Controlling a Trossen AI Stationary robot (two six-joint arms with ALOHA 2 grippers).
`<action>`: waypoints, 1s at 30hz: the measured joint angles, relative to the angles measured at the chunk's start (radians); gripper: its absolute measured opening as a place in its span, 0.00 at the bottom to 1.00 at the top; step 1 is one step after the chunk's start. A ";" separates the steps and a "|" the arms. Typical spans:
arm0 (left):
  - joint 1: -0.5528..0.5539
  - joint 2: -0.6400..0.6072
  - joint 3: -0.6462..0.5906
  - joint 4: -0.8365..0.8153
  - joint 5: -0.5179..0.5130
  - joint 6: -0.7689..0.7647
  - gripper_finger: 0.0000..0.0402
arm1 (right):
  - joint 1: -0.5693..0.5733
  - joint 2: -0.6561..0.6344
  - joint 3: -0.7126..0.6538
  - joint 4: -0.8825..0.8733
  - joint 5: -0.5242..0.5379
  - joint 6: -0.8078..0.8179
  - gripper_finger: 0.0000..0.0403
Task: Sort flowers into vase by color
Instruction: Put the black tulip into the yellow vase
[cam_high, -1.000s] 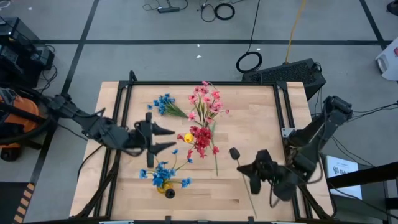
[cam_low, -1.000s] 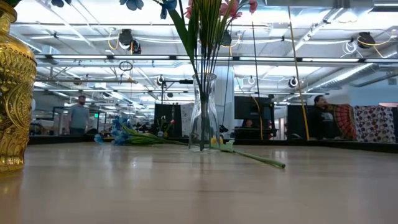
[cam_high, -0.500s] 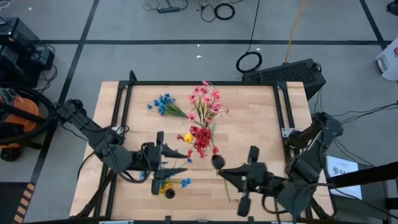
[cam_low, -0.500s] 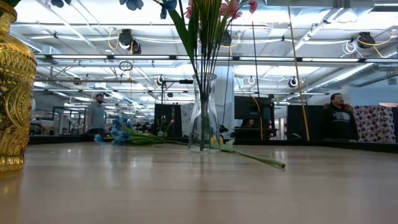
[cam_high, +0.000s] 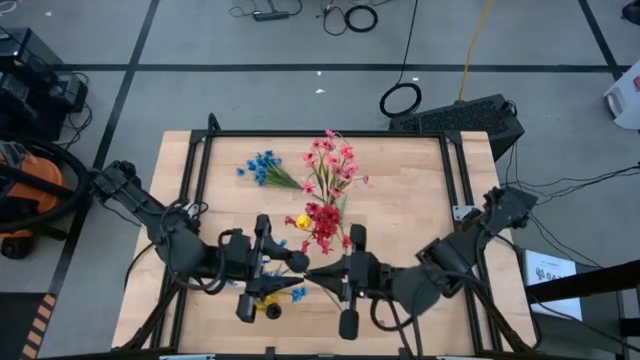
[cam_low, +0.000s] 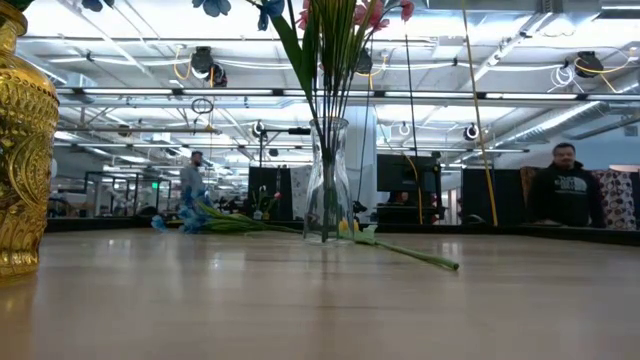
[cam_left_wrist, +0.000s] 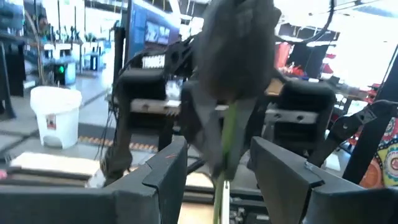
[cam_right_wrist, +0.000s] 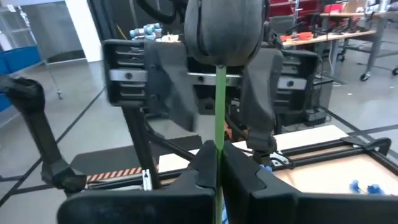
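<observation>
Right gripper (cam_right_wrist: 216, 163) pinches a dark flower (cam_right_wrist: 222, 30) by its green stem, high above the table. Left gripper (cam_left_wrist: 214, 168) faces it, fingers spread either side of that stem. Blue flowers (cam_high: 263, 167) lie on the table (cam_high: 400, 190); pink ones (cam_high: 330, 160) in glass vase (cam_low: 328, 180).

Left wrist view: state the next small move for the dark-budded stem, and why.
Probably close the left end effector on the stem. It stands open with the green stem passing through its gap, while the right end effector is shut on that same stem, so this looks like a handover waiting for the second grip.
</observation>
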 joint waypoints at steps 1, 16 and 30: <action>0.000 0.000 0.000 0.010 0.002 0.017 0.45 | -0.008 0.000 0.000 0.000 -0.012 0.001 0.00; 0.029 0.000 0.000 0.058 0.006 0.033 0.38 | -0.058 0.000 0.000 -0.023 -0.070 -0.003 0.00; 0.031 0.000 0.000 0.052 0.040 0.035 0.03 | -0.058 0.000 0.000 -0.021 -0.072 -0.014 0.02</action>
